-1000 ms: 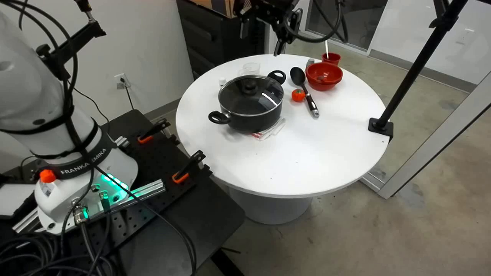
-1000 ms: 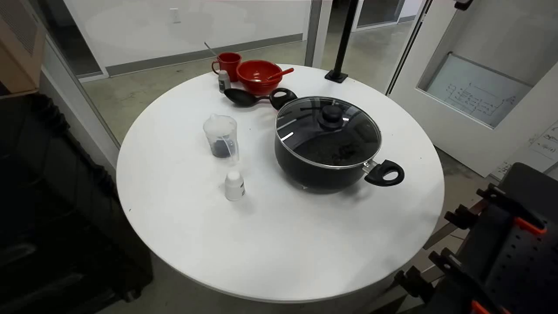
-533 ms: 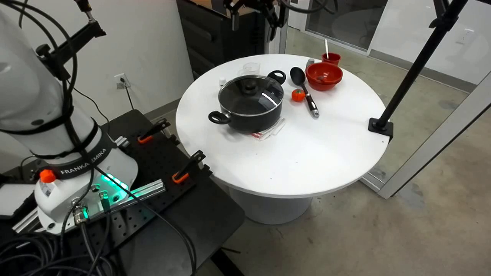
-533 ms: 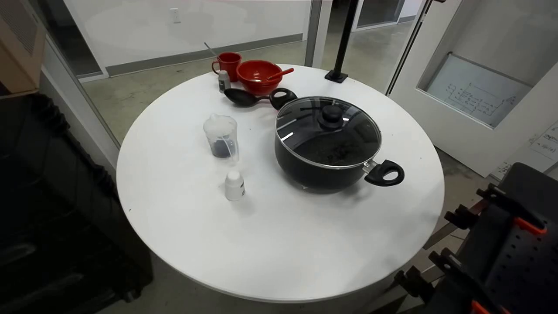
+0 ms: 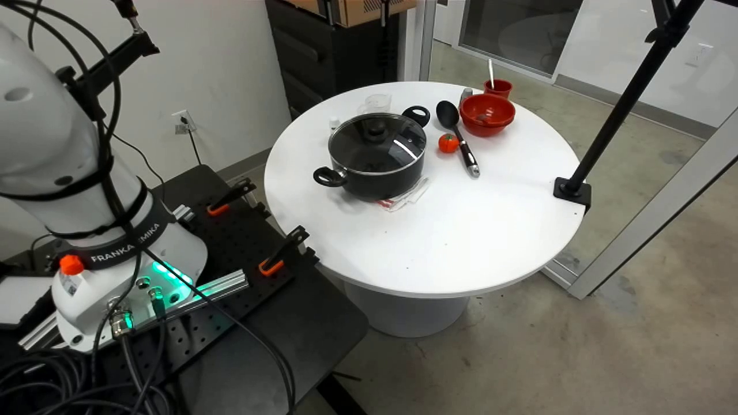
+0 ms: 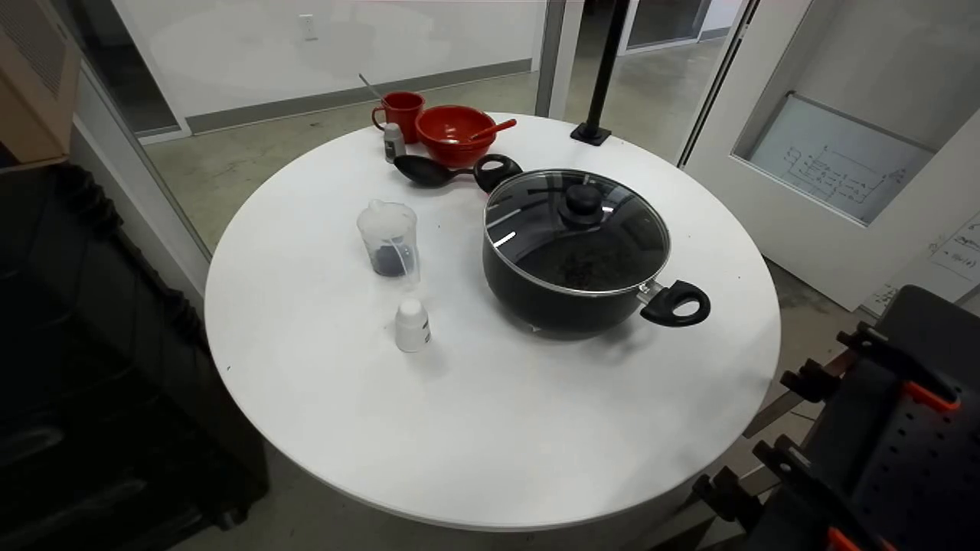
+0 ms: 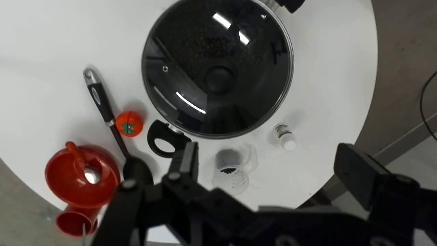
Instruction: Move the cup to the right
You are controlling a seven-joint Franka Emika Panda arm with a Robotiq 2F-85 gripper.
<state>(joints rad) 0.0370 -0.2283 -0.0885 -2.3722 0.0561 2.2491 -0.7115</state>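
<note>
Spread wide, the end effector (image 7: 268, 153) hangs above the round white counter (image 6: 490, 436), its two fingers well apart in the wrist view. Between them in that view, down on the counter, stands the translucent measuring cup (image 6: 385, 231), upright, its handle turned to the side nearer the small white bottle (image 6: 412, 329). A dark patch shows in the measuring cup's lower part; what it is, I cannot tell. Near the measuring cup stands the black pot (image 6: 559, 314) with its glass lid (image 6: 547, 245) on, and in an exterior view what looks like a red-and-white cloth (image 5: 410, 196) sticks out from under it. On another side of the pot lies a black serving spoon (image 7: 102, 104), a tomato-shaped piece (image 7: 129, 123) just beside its shaft; whether they touch is hard to make out. Just past the spoon's head stands a red bowl (image 6: 455, 157) holding a red-handled spoon (image 7: 78, 155); close by are a small grey bottle (image 6: 394, 145) and a red mug (image 6: 407, 116), a thin stick (image 6: 371, 86) leaning inside.
</note>
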